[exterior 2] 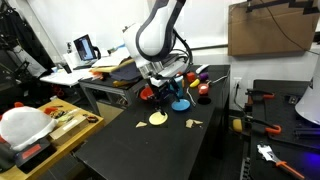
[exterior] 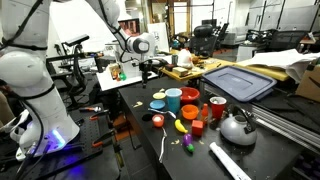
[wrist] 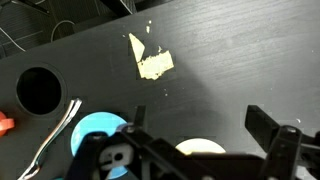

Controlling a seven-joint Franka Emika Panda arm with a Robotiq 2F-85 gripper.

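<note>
Robot arm's claw (exterior 2: 166, 82) hangs over a black bench (exterior 2: 150, 150), centre frame, with its two dark fingers (wrist: 270, 135) spread wide apart and gripping nothing. In the wrist view, a pale yellow round flat disc (wrist: 200, 149) lies on the bench at the bottom edge of the frame, between the fingers. A blue round plate (wrist: 100, 132) sits just left of it. A thin silver utensil (wrist: 58, 130) curves at lower left, and a torn tan scrap (wrist: 153, 64) lies in the upper middle. In an exterior view the disc (exterior 2: 158, 118) rests mid-frame, below the claw. A silver metal kettle (exterior: 237, 128) stands at lower right.
</note>
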